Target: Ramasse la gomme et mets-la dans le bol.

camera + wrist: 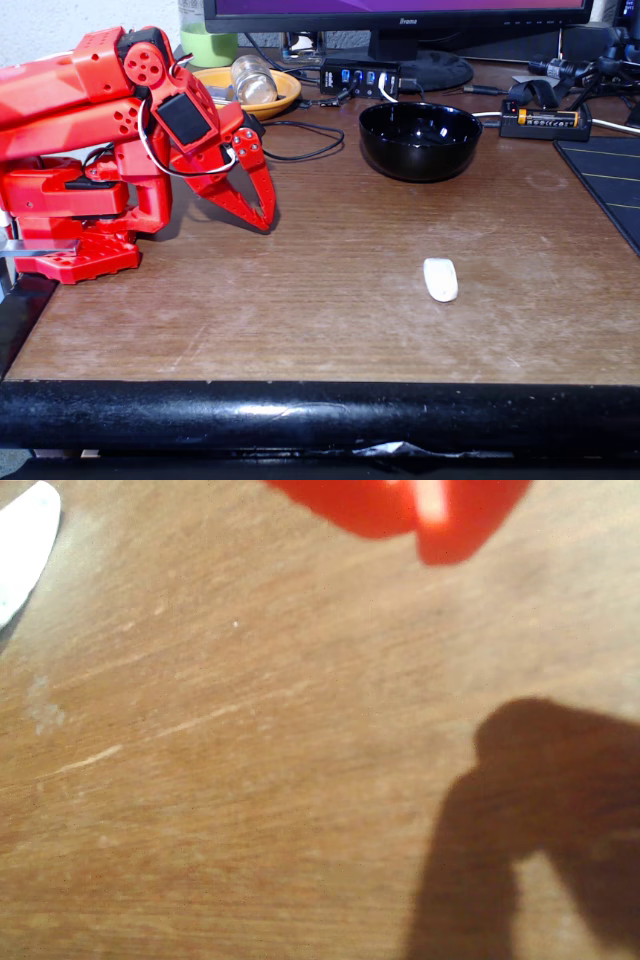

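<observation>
The white oblong eraser [440, 279] lies flat on the brown table, right of centre. Behind it stands the glossy black bowl [420, 140], with nothing visible inside. My red gripper [265, 218] hangs at the left with the arm folded back, tips pointing down just above the table. It is well left of the eraser and the bowl. Its jaws are together with nothing between them. In the wrist view the red fingertips [420, 515] touch at the top edge over bare wood. A white shape [25, 545] cuts the top left corner; I cannot tell what it is.
An orange-yellow dish [285, 92] holding a glass jar sits at the back left beside a green cup. A USB hub [360, 75], cables, a monitor stand and a battery holder [540, 120] line the back. A dark mat [610, 180] covers the right edge.
</observation>
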